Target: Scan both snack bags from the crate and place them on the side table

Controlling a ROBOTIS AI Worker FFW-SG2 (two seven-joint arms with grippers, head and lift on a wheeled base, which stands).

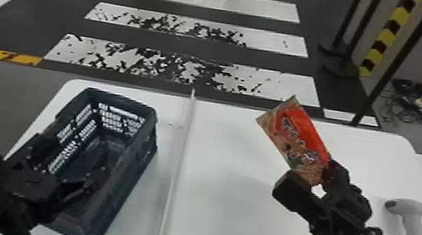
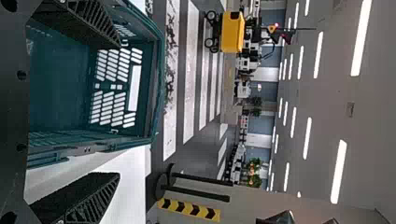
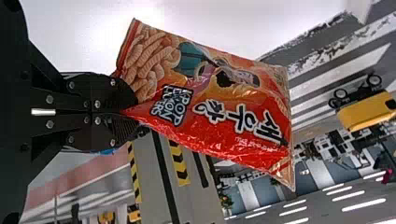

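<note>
Right hand (image 1: 317, 184) pinches snack bag (image 1: 297, 141), scanner (image 1: 413, 230) to its right; left hand (image 2: 117, 111) spread wide at crate (image 1: 135, 169); scan step, likely; next, bring bag and scanner together.

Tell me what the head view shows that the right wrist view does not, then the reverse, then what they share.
Head view: the crate, the left arm over it, and the scanner lying on the table.
Right wrist view: ceiling lights.
Both: the snack bag held by the right gripper, and the striped crossing.
</note>
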